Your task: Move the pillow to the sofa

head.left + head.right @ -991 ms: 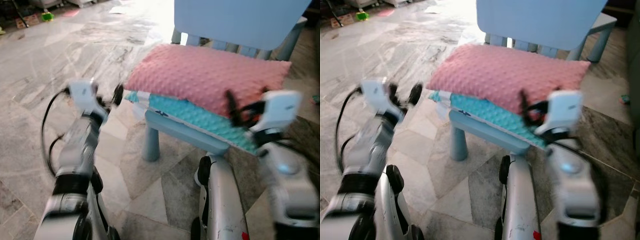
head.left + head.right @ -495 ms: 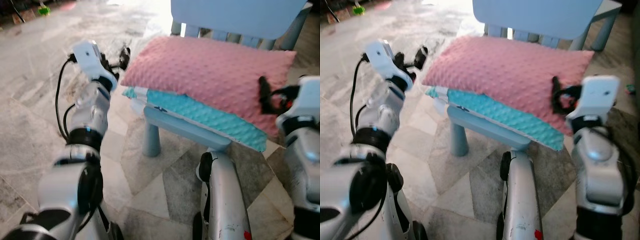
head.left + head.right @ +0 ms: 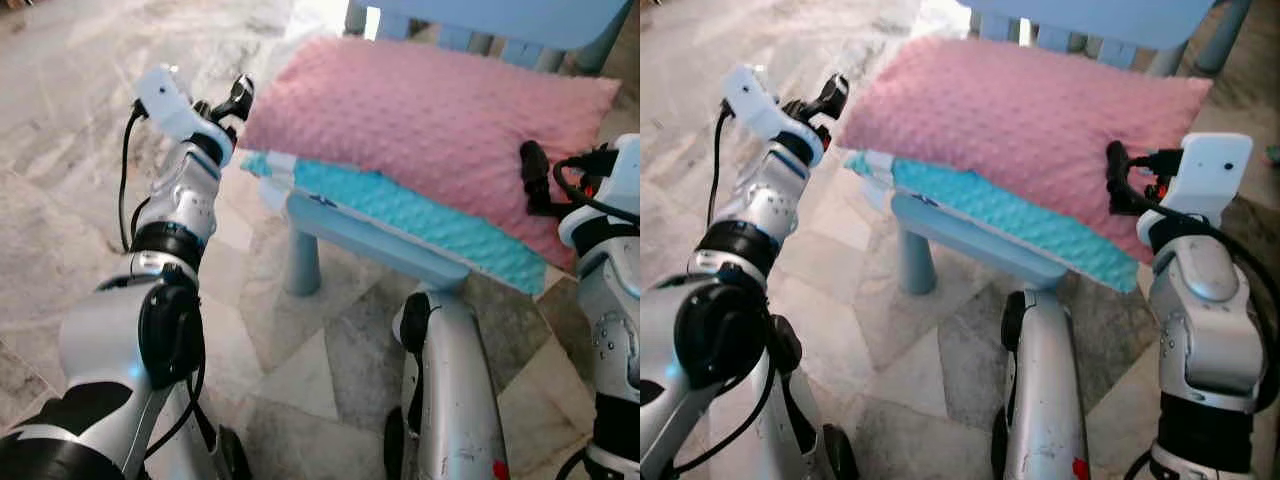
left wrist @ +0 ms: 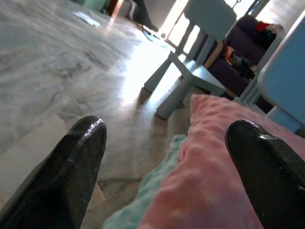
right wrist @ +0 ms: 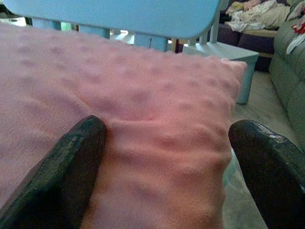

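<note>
- A pink pillow (image 3: 440,120) with a dotted nap lies across the seat of a small blue chair (image 3: 380,245), with a separate teal pillow under it that overhangs the seat front.
- The left gripper (image 3: 232,100) is raised at the pillow's left corner, fingers spread wide; the left wrist view shows one fingertip (image 4: 78,157) over the floor and the other (image 4: 267,167) over the pink fabric, with the corner between them and nothing clamped.
- The right gripper (image 3: 1118,180) sits at the pillow's right end, also parted; in the right wrist view one finger (image 5: 62,176) presses a crease into the pink cover while the other (image 5: 271,162) stands off past the pillow's edge.
- Neither gripper has closed on the pillow, which rests on the chair with its full weight.
- The chair stands on a grey marble-tile floor (image 3: 80,150); its blue backrest (image 5: 114,14) rises behind the pillow.
- Beyond, the left wrist view takes in a second small chair (image 4: 200,43) and a dark purple sofa (image 4: 238,52) strewn with clothes.
- The right wrist view catches a green sofa (image 5: 290,67) at the far side.
</note>
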Motion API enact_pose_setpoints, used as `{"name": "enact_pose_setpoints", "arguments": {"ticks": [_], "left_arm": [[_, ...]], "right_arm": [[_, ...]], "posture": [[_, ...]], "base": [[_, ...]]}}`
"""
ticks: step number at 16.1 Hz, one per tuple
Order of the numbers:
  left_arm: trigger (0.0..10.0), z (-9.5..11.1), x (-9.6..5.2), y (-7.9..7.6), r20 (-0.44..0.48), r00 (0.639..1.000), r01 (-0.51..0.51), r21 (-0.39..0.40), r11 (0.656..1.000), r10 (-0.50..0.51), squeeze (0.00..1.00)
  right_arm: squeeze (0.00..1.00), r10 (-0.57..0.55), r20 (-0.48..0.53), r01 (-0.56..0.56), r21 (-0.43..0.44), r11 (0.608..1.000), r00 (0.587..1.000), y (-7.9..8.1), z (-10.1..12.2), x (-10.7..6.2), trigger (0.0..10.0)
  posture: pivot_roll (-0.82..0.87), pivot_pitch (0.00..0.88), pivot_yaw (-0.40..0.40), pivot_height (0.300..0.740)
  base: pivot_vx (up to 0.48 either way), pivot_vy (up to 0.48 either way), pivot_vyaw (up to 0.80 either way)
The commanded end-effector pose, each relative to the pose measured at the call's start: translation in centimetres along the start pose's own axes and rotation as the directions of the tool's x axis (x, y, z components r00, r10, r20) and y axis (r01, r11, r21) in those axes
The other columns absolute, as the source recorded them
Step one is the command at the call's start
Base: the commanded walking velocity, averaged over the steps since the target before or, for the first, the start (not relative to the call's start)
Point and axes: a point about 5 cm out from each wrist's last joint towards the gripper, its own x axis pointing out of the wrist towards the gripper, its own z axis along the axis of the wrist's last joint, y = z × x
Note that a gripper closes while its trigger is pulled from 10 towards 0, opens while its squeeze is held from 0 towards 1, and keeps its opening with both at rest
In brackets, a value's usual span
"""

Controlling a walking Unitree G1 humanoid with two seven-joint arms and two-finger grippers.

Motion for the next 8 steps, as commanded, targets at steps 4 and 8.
{"name": "enact_pose_setpoints", "arguments": {"ticks": [4,8], "left_arm": [[10.0,2.8,1.0,-1.9,0.046,0.997,0.062,-0.021,0.998,-0.061,0.0],[10.0,3.7,1.0,-1.0,0.02,0.999,0.031,-0.025,0.999,-0.031,0.0]], "right_arm": [[0.0,-0.069,0.007,0.068,0.079,0.995,0.998,-2.3,1.3,0.8,10.0],[0.0,-0.075,-0.003,0.075,0.116,0.99,0.997,-3.1,1.1,0.9,10.0]], "posture": [[-0.26,0.286,0.031,0.304],[-0.26,0.268,0.037,0.304]], "base": [[0.0,0.0,0.0],[0.0,0.0,0.0]]}}
